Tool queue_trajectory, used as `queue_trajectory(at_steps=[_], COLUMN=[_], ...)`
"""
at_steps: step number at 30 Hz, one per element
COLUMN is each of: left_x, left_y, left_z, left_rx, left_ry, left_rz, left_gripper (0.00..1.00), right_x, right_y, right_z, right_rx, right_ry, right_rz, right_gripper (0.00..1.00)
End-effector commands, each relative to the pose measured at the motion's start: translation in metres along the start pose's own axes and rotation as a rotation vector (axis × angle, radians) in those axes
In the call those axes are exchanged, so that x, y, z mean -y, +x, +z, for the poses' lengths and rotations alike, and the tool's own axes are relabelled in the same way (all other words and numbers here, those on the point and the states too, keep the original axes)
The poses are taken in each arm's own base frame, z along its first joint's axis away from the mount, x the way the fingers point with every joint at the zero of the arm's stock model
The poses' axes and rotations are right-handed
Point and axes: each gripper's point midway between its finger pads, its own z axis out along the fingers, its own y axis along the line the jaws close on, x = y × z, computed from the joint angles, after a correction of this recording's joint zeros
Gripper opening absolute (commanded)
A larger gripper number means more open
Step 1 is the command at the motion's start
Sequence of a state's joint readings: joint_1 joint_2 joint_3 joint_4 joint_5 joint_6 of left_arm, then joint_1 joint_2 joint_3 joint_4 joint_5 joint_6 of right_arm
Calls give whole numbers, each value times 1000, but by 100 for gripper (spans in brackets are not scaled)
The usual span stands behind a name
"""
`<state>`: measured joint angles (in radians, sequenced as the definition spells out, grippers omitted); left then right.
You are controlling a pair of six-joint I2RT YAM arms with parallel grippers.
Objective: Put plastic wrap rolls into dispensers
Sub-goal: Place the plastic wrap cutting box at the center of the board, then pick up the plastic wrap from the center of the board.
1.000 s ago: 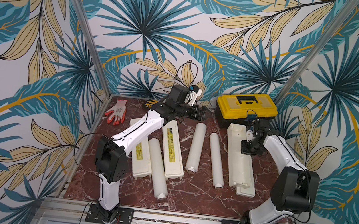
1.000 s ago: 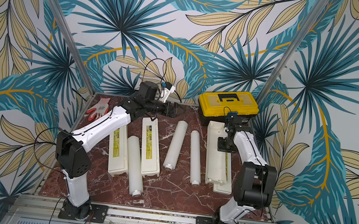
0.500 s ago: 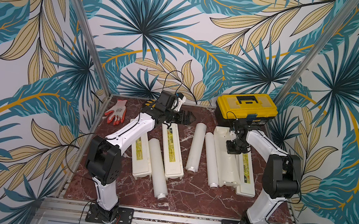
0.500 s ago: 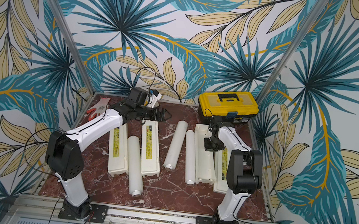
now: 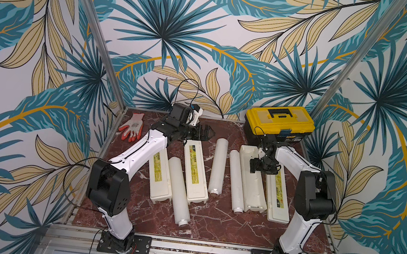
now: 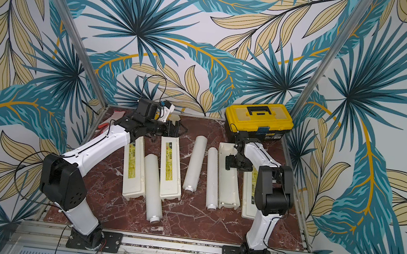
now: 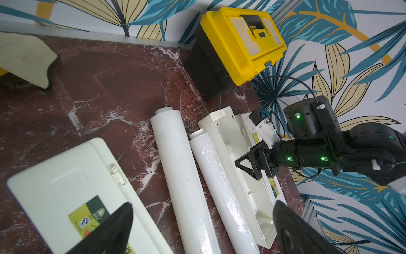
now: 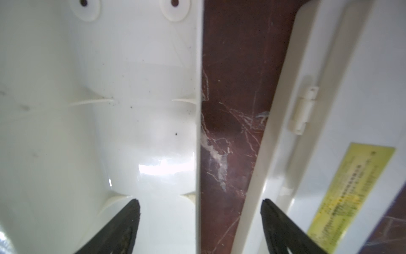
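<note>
Nearest first, on the red marble surface (image 5: 211, 226) we list:

- One roll (image 5: 178, 190) between two closed dispensers (image 5: 160, 177).
- Two further rolls (image 5: 218, 166), the right one just beside the opened dispenser (image 5: 251, 189), whose lid (image 5: 278, 197) lies flat.
- Right pincer (image 5: 257, 167): gaping, empty, astride that tray's wall. Right arm (image 5: 295, 162) bent, wrist turned down.
- Left pincer (image 5: 208, 134): spread wide, empty. Left arm (image 5: 141, 149) stretched far.
- Glove (image 5: 132, 127).
- Toolbox (image 5: 280, 118).

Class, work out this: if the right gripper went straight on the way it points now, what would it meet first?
The right gripper would likely first meet the side wall of the open dispenser, which runs midway between its open jaws. Depth is unclear.
</note>
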<state>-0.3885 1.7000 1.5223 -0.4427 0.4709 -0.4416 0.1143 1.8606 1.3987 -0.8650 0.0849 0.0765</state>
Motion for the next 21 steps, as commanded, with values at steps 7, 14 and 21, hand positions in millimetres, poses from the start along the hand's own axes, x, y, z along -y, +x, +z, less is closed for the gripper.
queue_trajectory(at_steps=[7,14,21], left_x=[-5,-12,-12], left_y=[-2,2,6], left_z=[-14,-8,-12], left_rx=[27,9,8], left_ry=[-31,-43,-49], left_rz=[4,-24,-24], left_gripper=[100,100,100], right_x=[-52,-94,-120], right_y=[14,20,21], right_z=[-79,-56,-38], right_rx=[177,142,137], right_ry=[0,2,18], right_rz=[4,-3,-32], right_gripper=[83,74,64])
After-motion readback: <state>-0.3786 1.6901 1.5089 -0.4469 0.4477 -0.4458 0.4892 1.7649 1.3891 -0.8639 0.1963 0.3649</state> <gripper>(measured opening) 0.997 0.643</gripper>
